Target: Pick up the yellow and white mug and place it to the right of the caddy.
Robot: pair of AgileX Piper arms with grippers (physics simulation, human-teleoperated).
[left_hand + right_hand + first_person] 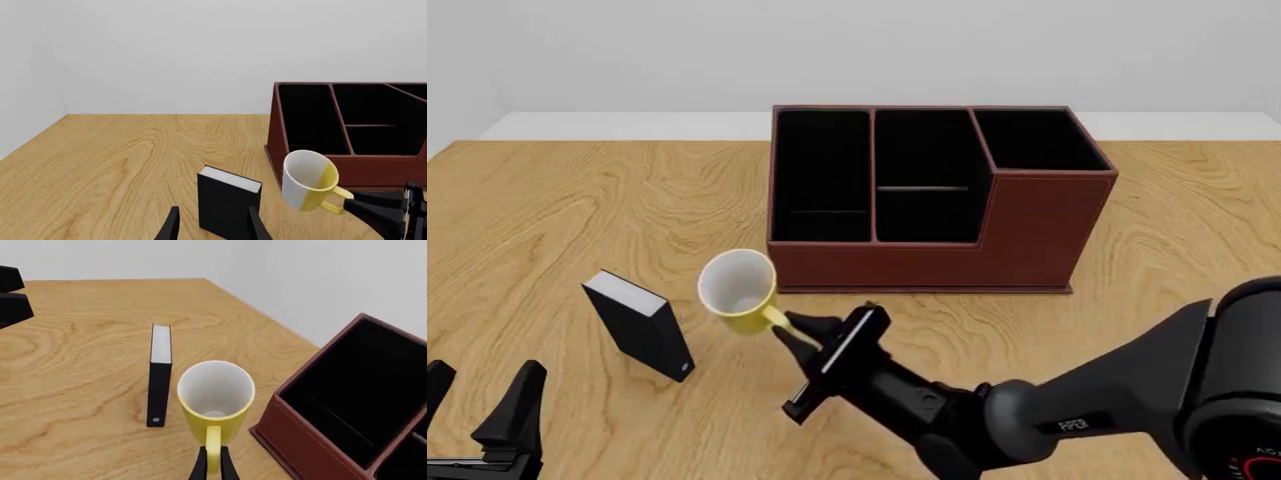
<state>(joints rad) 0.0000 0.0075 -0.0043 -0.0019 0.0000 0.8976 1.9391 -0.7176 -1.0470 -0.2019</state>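
Counting: one mug (737, 291) (right claw (790, 326) pinching handle) | one caddy (934, 200)

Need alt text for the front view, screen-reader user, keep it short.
The right gripper grips the yellow and white mug by its handle, tipped so its white inside faces the camera, just in front of the caddy's left end. A small black book-like box stands upright to the mug's left, and the left gripper sits open at the lower left corner on the wooden table.

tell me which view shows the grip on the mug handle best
Right wrist view: the right gripper pinches the yellow and white mug by its handle. Front view shows this from farther off; left wrist view shows mug and handle side-on.
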